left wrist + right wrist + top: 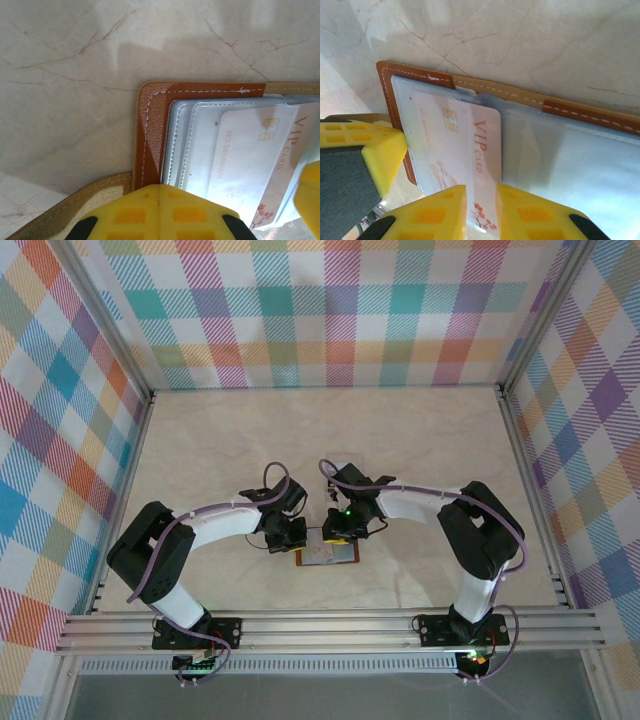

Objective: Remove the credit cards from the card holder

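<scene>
The brown card holder [328, 552] lies open and flat on the table between the two arms, its clear inner sleeves facing up [150, 125] [387, 82]. A white credit card [455, 135] with a chip and red "VIP CARD" lettering lies partly out of a sleeve [250, 150]. My left gripper [159, 186] is shut, its tips down at the holder's left edge [287, 537]. My right gripper [481, 192] hovers over the card's near end [335, 532]. Its jaws stand a narrow gap apart, and the card shows through the gap. I cannot tell whether they touch it.
A tan woven strap [65, 205] runs out from under the holder's corner. A faint clear plastic square [342, 464] lies behind the grippers. Marble tabletop [420, 440] stretches to the checked walls. The two grippers' fingers sit close together over the holder.
</scene>
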`<control>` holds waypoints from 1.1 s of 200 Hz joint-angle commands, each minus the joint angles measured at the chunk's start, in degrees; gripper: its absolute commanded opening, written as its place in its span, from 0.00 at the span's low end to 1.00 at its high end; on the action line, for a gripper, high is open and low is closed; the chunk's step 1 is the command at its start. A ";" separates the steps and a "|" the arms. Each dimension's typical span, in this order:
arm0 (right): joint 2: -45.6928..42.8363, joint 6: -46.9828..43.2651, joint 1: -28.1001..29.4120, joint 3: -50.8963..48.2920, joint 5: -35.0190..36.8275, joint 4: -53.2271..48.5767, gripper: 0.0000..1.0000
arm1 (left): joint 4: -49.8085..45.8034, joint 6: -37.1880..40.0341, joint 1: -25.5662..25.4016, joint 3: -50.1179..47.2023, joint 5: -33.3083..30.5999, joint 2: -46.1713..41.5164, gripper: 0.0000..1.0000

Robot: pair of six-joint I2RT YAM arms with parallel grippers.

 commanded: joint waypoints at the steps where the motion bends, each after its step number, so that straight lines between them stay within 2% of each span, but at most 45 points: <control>1: -2.68 -0.35 -0.22 0.18 -0.43 -1.21 0.24 | -3.85 0.74 -0.31 1.96 -2.27 -0.45 0.07; 48: -2.66 -0.73 -0.63 0.17 -1.94 -0.61 0.24 | -4.97 0.12 -1.54 4.73 -1.60 -2.40 0.07; 113: 0.09 -2.36 -1.63 0.24 -3.93 0.34 0.26 | -2.22 -0.26 -3.24 5.35 0.45 2.23 0.07; 160: 1.97 -3.15 -2.01 -0.01 -4.61 1.13 0.26 | -5.88 1.01 -3.35 5.53 -3.47 4.12 0.07; 220: 3.65 -3.30 -2.31 -1.36 -7.04 4.21 0.23 | -7.27 1.90 -3.34 4.83 -4.26 5.65 0.07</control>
